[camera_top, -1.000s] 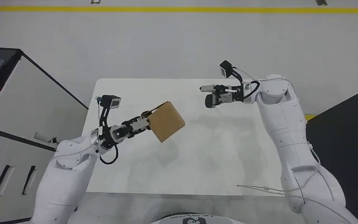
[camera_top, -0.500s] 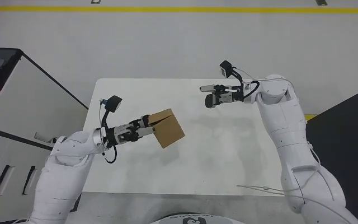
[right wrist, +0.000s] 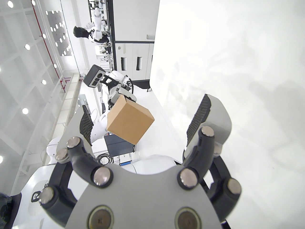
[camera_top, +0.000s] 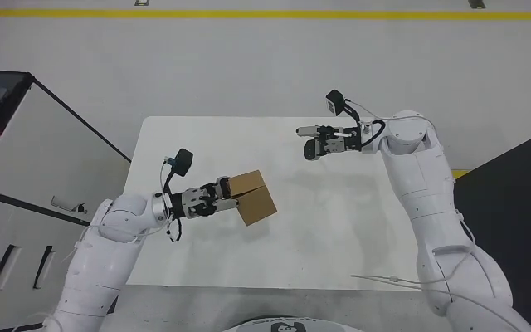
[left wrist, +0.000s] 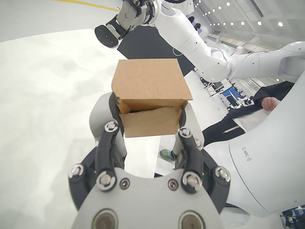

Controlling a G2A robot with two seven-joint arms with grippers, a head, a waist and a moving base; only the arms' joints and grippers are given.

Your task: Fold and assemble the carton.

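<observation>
The left arm stretches forward and inward, forearm nearly level, and the left gripper (camera_top: pixel 226 189) pinches one end of the box (camera_top: pixel 253 197) between both fingers. The right arm bends inward at the elbow, and the right gripper (camera_top: pixel 307 141) is spread wide, pointing toward the left arm.

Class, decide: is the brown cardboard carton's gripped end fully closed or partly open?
Partly open: the brown cardboard carton shows a dark gap along its flap.

No legible print on carton (left wrist: pixel 149 82) or table (camera_top: pixel 332 241)
</observation>
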